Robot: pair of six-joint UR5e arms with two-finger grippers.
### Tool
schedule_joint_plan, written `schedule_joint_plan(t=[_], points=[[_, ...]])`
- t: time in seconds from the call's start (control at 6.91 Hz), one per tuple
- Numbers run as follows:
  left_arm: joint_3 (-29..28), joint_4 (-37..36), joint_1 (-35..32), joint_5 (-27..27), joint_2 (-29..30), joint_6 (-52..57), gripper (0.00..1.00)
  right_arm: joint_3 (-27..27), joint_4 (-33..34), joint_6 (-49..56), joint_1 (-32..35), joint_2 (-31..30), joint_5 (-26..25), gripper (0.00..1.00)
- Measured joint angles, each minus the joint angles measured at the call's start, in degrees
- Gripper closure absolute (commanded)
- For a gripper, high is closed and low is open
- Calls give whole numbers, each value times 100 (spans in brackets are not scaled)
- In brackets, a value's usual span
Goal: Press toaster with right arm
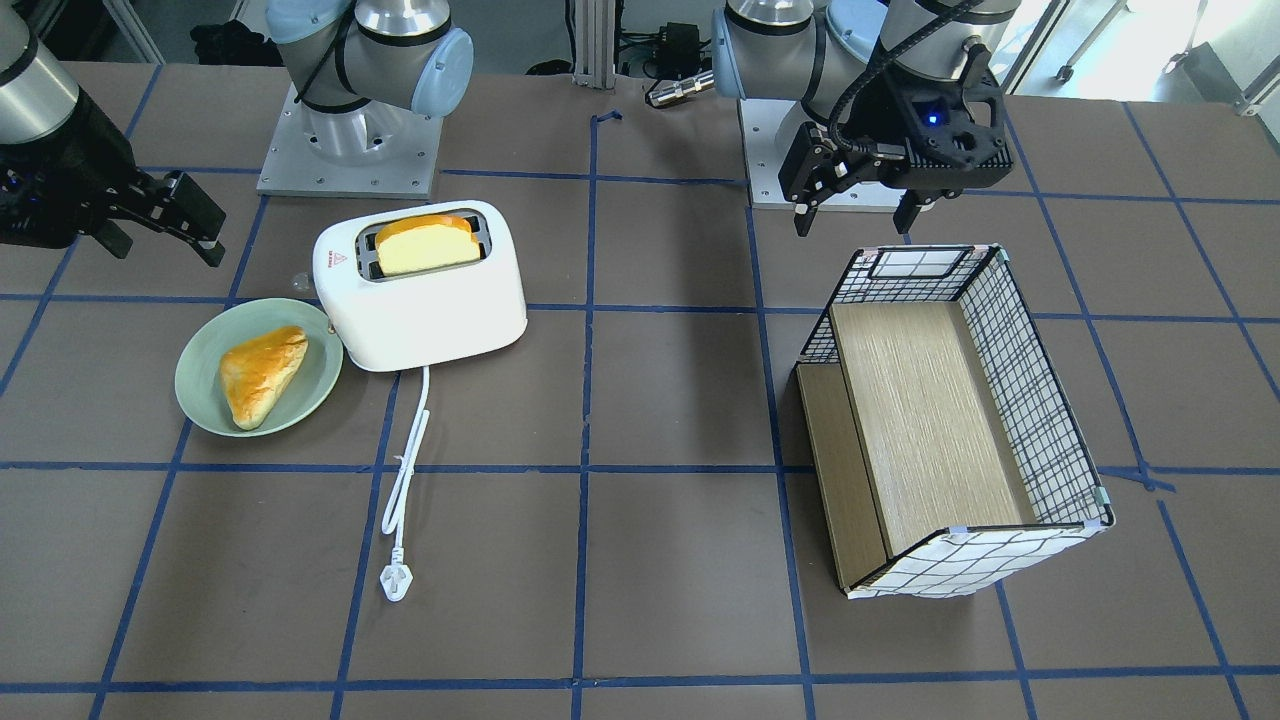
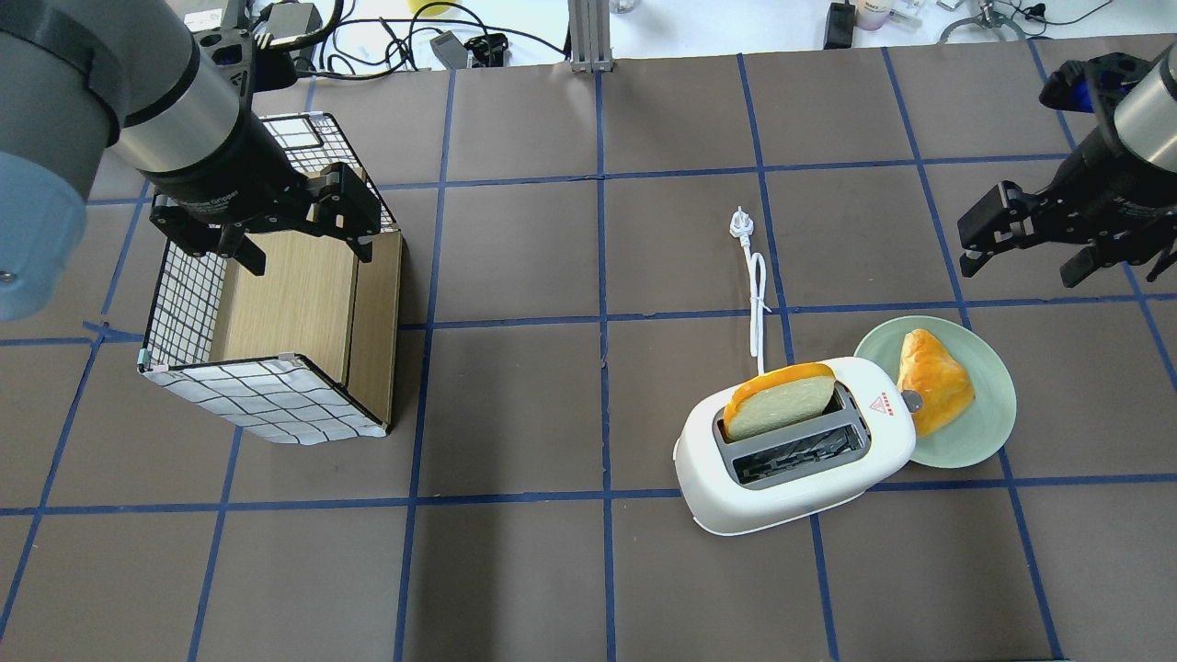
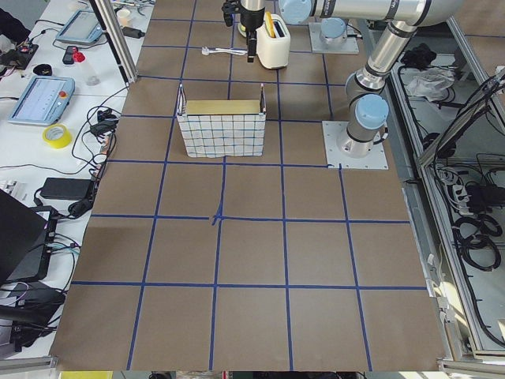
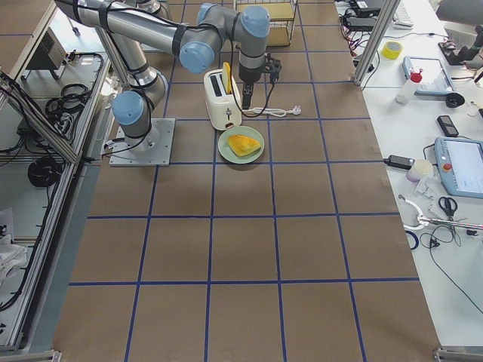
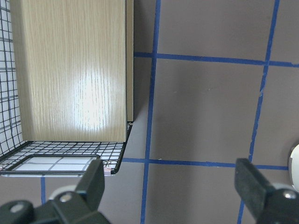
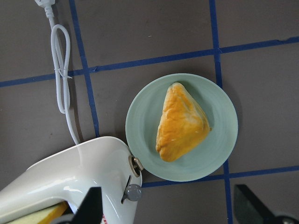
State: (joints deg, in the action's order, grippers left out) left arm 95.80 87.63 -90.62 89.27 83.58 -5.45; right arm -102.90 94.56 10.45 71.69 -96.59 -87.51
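The white two-slot toaster [image 1: 430, 310] stands on the brown table with a slice of bread [image 1: 425, 245] upright in one slot. It also shows in the overhead view [image 2: 791, 487] and in the right wrist view [image 6: 79, 177], where its grey lever knob [image 6: 133, 191] is at the end facing the plate. My right gripper [image 2: 1021, 267] is open and empty. It hovers above the table, beyond the plate and apart from the toaster. My left gripper [image 2: 308, 257] is open and empty over the basket's rim.
A green plate [image 2: 993, 423] with a golden pastry [image 2: 933, 391] touches the toaster's lever end. The white cord and plug [image 2: 738, 223] lie stretched out from the toaster. A wire basket [image 2: 257, 395] with wooden boards stands under the left arm.
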Motion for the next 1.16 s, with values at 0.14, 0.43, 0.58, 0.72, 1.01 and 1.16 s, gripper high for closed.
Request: schedule_joint_plan(t=[0.14,0.43,0.58,0.72,1.01,1.16], points=[[-1,0,0,0,0,0,0,69,66,-381,362,11,-94,0],[-3,0,0,-6,0,0,0,242,138,-1208,1187,32,-308,0],[-4,0,0,-6,0,0,0,368,127,-1424,1456,47,-339,0],[-3,0,0,-6,0,0,0,481,94,-1541,1616,50,-331,0],[-3,0,0,-6,0,0,0,581,63,-1784,1841,72,-308,0],[-3,0,0,-5,0,0,0,586,55,-1841,1902,81,-299,0]])
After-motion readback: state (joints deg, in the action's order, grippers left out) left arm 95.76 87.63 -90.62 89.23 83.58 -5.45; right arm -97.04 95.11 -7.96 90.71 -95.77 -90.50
